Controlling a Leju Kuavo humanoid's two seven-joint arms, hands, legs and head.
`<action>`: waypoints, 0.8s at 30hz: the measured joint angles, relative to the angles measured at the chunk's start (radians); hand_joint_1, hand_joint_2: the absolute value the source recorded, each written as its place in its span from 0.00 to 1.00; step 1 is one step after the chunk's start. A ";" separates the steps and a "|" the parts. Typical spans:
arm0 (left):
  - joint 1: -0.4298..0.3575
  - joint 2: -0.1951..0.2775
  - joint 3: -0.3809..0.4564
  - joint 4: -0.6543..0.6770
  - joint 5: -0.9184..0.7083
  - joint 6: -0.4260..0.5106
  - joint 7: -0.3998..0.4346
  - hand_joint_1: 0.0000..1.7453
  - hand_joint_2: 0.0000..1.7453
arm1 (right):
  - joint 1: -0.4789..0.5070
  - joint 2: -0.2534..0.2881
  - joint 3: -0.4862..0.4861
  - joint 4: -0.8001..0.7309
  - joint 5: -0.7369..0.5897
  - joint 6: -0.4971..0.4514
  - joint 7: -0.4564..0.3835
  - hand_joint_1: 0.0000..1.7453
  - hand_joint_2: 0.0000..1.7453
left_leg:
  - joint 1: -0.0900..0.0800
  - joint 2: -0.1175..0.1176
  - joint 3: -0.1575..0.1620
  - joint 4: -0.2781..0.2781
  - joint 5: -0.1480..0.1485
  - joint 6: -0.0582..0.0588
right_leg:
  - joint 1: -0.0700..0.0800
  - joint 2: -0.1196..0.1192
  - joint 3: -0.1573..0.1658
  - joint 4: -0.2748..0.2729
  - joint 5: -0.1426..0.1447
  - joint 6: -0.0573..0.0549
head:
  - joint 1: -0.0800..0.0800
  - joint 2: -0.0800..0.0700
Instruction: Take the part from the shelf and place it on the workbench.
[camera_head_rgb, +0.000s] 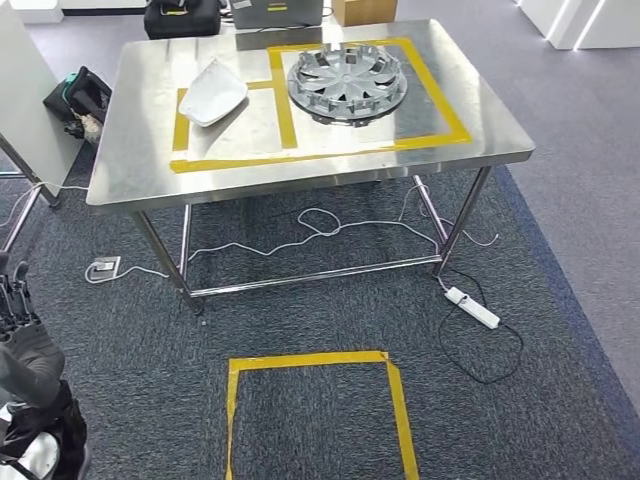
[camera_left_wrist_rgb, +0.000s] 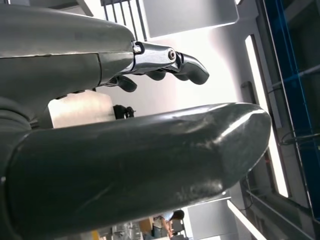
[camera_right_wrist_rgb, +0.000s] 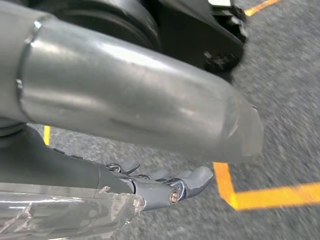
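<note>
A silver wheel cover (camera_head_rgb: 347, 82) lies flat inside the right yellow-taped rectangle on the steel workbench (camera_head_rgb: 136, 170). A white curved part (camera_head_rgb: 212, 92) lies in the left taped rectangle. My left hand (camera_head_rgb: 21, 325) hangs low at my left side, well short of the bench. In the left wrist view that hand (camera_left_wrist_rgb: 151, 150) holds nothing, its fingers (camera_left_wrist_rgb: 188, 67) stretched out apart from the thumb. My right hand (camera_right_wrist_rgb: 151, 115) hangs over the carpet, its fingers (camera_right_wrist_rgb: 188, 180) straight and nothing in it.
A yellow tape square (camera_head_rgb: 317, 410) marks the grey carpet in front of the bench. A white power strip (camera_head_rgb: 472, 307) and cables lie under and beside the bench legs. A white panel (camera_head_rgb: 30, 90) and black bags (camera_head_rgb: 83, 100) stand at the left.
</note>
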 joint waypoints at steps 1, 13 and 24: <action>0.000 0.000 0.000 0.000 0.003 0.000 0.000 0.00 0.00 | 0.001 0.000 0.000 0.000 0.000 0.000 0.000 0.00 0.00 | 0.000 0.001 -0.012 0.001 0.011 0.004 | -0.002 0.000 -0.018 0.055 -0.051 0.004 | 0.002 0.000; 0.000 0.003 0.002 0.000 0.009 -0.001 0.000 0.00 0.00 | -0.004 0.001 0.000 0.000 -0.002 0.001 -0.001 0.00 0.00 | -0.004 0.000 -0.121 0.006 0.124 -0.024 | 0.002 0.005 0.197 -0.086 -0.083 -0.005 | 0.000 0.000; 0.002 0.007 0.001 -0.001 0.010 -0.004 0.000 0.00 0.00 | -0.004 0.003 0.000 0.000 -0.002 0.001 0.000 0.00 0.00 | -0.002 -0.002 -0.012 0.093 -0.010 -0.040 | 0.005 -0.001 0.044 -0.069 0.051 -0.042 | -0.002 0.000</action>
